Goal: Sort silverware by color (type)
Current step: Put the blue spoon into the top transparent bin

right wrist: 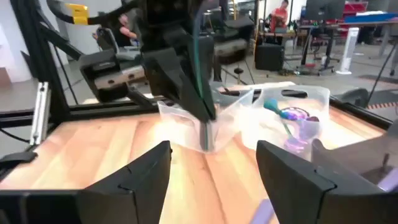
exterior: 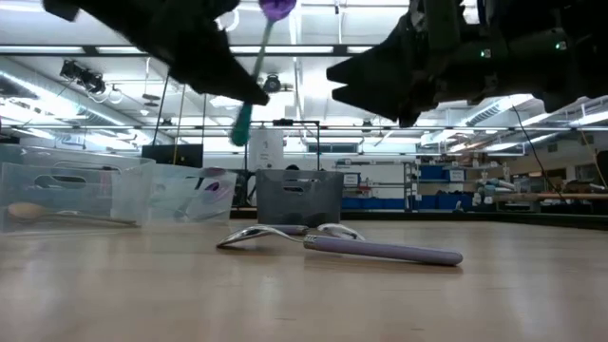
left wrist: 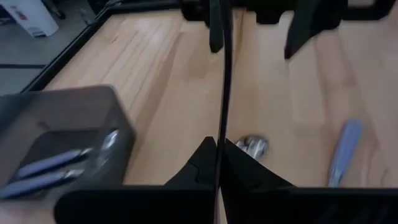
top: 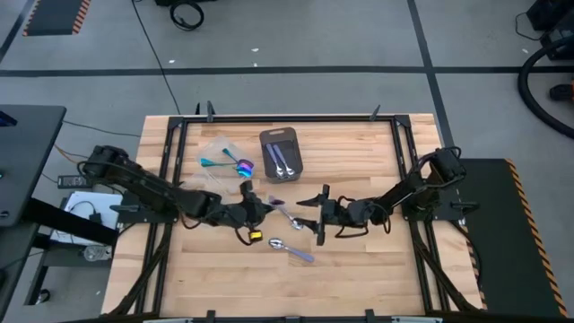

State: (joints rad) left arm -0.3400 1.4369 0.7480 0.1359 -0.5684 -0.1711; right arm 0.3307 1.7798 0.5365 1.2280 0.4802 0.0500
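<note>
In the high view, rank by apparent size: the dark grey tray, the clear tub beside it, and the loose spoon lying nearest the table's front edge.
1. Dark grey tray and clear tub: about alike; the tub's see-through edges are hard to trace, so I won't split them.
2. Loose spoon: clearly smallest.

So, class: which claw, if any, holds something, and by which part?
The left claw grips a purple-bowled spoon by its teal handle; the right claw is open and holds nothing.
</note>
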